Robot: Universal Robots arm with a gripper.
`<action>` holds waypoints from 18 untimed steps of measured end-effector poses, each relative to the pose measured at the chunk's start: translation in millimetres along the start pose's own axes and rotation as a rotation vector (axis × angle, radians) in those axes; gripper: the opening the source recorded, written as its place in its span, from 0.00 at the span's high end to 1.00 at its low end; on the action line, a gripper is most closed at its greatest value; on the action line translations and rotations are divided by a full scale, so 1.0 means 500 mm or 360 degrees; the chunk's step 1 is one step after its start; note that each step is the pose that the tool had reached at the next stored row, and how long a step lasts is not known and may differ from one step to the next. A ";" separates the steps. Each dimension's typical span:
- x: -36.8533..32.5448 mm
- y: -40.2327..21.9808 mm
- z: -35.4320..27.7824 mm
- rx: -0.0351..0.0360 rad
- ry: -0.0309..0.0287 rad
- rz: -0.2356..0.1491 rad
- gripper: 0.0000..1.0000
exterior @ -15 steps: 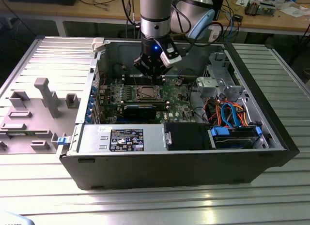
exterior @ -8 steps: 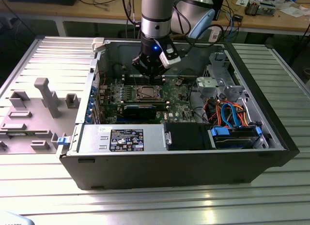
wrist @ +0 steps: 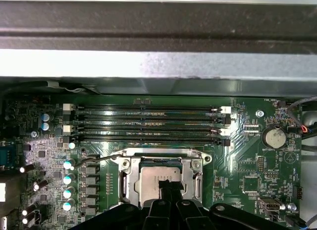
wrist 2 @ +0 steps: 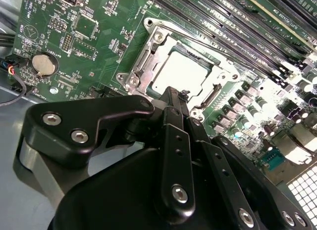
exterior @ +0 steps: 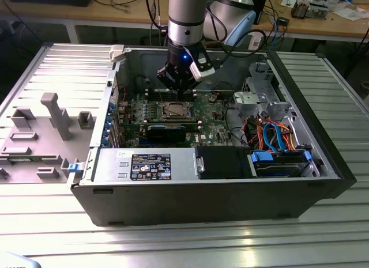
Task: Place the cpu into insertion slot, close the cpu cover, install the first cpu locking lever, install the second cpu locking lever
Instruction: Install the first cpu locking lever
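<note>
The cpu (wrist 2: 179, 71) lies flat in the insertion slot (wrist 2: 148, 59) on the green board, its silvery-grey top showing. The cpu cover (wrist: 130, 179), a silvery metal frame, lies flat around the cpu (wrist: 151, 178) with the chip visible through its window. A thin wire locking lever (wrist: 98, 161) runs along one side of the slot. My gripper (wrist 2: 172, 94) hangs just above the socket's edge, its black fingers pressed together and shut with nothing between them. In the exterior view the gripper (exterior: 179, 94) hovers over the slot (exterior: 173, 111) inside the open computer case.
Long black memory slots (wrist: 148, 123) run beside the socket. A round coin battery (wrist: 274, 137) sits on the board. The case walls (exterior: 202, 193), a silvery-grey power supply, and orange and blue cables (exterior: 271, 135) surround the board. A grey fixture plate (exterior: 46, 129) lies at the exterior view's left.
</note>
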State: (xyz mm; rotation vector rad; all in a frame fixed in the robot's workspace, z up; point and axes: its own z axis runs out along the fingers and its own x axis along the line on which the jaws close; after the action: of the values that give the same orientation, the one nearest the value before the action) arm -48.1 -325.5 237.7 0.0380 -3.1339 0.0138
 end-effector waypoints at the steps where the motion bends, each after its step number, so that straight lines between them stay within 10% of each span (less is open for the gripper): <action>1: 0.000 0.000 0.000 0.0000 -0.00001 0.0000 0.89; 18: 0.012 0.000 -0.001 0.0000 0.00000 0.0000 0.89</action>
State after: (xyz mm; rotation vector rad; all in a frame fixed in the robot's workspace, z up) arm -54.0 -325.5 238.3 0.0380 -3.1339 0.0143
